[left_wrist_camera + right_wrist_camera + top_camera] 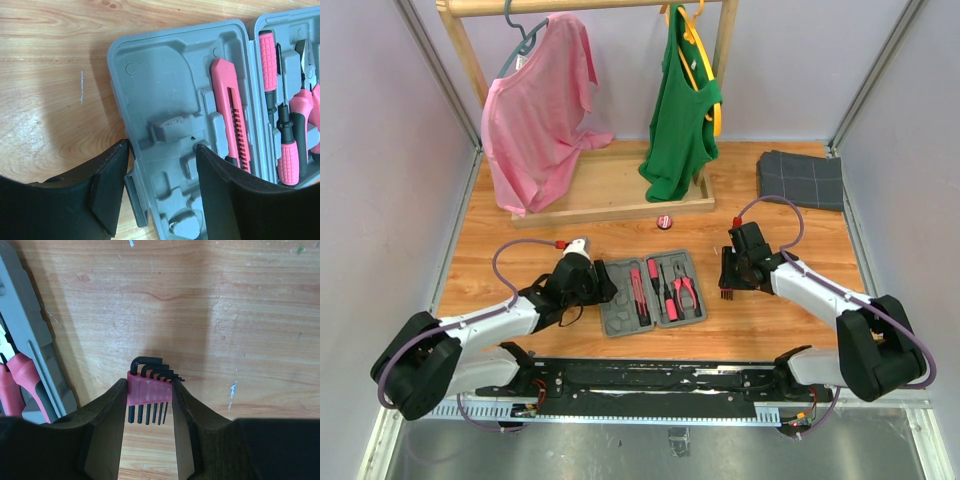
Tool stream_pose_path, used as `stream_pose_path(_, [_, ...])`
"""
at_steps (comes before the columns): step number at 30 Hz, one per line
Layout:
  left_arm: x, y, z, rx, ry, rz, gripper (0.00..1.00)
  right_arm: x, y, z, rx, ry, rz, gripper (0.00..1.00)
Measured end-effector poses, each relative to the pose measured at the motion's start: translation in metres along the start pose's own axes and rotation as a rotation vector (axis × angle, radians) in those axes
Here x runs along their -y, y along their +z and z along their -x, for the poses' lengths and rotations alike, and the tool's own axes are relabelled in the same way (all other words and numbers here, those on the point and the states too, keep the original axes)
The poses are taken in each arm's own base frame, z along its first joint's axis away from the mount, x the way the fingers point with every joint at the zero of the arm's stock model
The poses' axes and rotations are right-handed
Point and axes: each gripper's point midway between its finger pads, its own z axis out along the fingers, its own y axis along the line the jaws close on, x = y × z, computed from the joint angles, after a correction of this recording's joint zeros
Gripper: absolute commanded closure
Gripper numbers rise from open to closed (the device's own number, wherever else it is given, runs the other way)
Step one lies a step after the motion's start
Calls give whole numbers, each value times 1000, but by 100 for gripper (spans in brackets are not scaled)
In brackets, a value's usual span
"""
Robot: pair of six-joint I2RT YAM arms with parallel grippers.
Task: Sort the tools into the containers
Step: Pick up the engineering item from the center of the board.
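Observation:
The open grey tool case [616, 306] lies at the front middle of the table. It holds a pink knife [232, 115], screwdrivers [269, 50] and pliers [304, 100]; the left half's other recesses [170, 90] are bare. My left gripper [162, 147] is open and straddles the case's left rim and latch, one finger [107, 190] outside and the other inside. In the top view, the left gripper [604, 288] is at the case's left edge. My right gripper [149, 390] is shut on a red holder of black hex keys [150, 384], held above the wood right of the case [30, 340].
A small round red piece [664, 221] lies on the table behind the case. A wooden rack's top rail carries a pink shirt [535, 110] and a green top [682, 110]. A dark grey folded cloth [800, 178] sits at the back right.

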Motion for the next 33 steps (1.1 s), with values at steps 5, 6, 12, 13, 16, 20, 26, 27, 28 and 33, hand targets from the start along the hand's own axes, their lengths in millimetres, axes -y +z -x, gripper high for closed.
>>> stream_pose_path(5, [0,-1,5,17,7,7,35,0,0,0,-1,-6,-1,59])
stream_pose_path(6, [-1,-3,8,31,8,13,34,1,0,0,0,-7,-1,58])
stream_pose_path(12, [-5,-20,34,140,6,51,32,2,-1,-2,-9,-21,-2,46])
stream_pose_path(13, [-6,-23,38,159,6,60,32,2,-1,-3,-11,-23,-2,45])
stream_pose_path(16, [-10,-30,48,203,4,85,32,3,-2,-4,-15,-25,-4,44])
stream_pose_path(20, [-18,-36,55,240,4,126,32,2,-8,-1,-1,-30,1,43])
stream_pose_path(26, [-25,-39,59,260,6,153,31,-1,-20,12,43,-62,19,40])
stream_pose_path(27, [-26,-39,60,262,3,157,31,-2,-22,14,49,-69,27,39])
stream_pose_path(28, [-27,-39,61,265,-1,160,31,-4,-23,16,55,-78,38,39])
stream_pose_path(33, [-37,-37,69,280,-39,168,31,-17,-29,26,74,-124,104,38])
